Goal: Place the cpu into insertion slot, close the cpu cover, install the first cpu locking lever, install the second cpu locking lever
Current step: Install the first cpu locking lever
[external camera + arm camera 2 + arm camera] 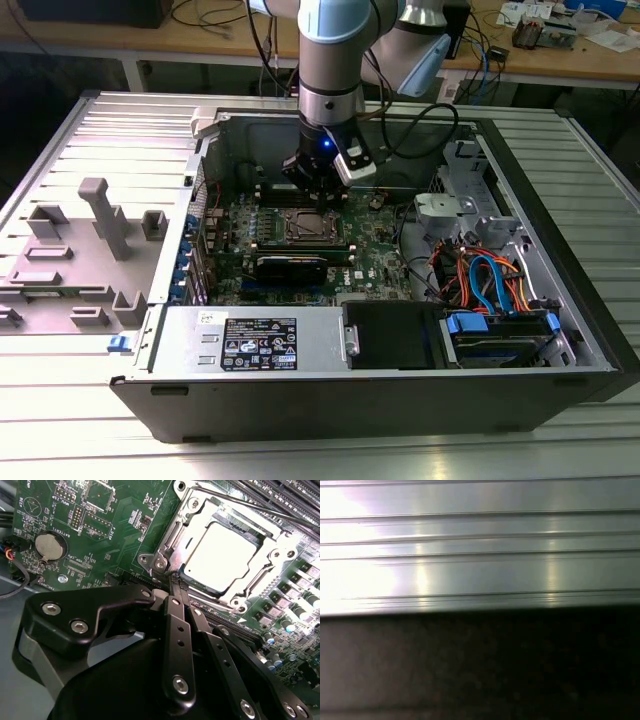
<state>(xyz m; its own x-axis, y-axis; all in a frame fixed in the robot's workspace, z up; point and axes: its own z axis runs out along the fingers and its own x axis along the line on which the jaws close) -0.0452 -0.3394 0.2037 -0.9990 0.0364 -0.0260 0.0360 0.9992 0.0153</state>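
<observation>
In the exterior view, an open computer case [380, 400] lay on its side on a ribbed metal bench [60, 440], its walls fencing in the motherboard [370, 265] on all sides. The arm [330, 60] came straight down into the case, and the claw [318, 183] hung just above the board at the far edge of the CPU socket [312, 228]. A black card [292, 266] lay just on the near side of the socket. Toward the exterior view's right, a tangle of orange, blue and red cables [480, 275] and a drive bay [500, 335] filled that end of the case, well apart from the claw. The power supply box [255, 345] closed off the near side. On the bench at the exterior view's left stood a grey plastic fixture [95, 245], outside the case.

In the second wrist view, the claw [176, 580] had its fingers [179, 630] pressed together into a closed tip, with nothing seen between them. That tip reached a corner of the socket frame. The cpu [220, 552] sat flat in the socket, and the cpu cover [175, 535] lay down around it, its window framing the bright metal top. A thin lever rod [250, 505] ran along the far side of the frame. Memory slots [280, 490] crowded just beyond it; capacitors [295, 610] stood near another side. A coin cell battery [48, 546] sat on open board well away.

In the first wrist view, ribbed metal [480, 545] ran across above a dark band [480, 665].
</observation>
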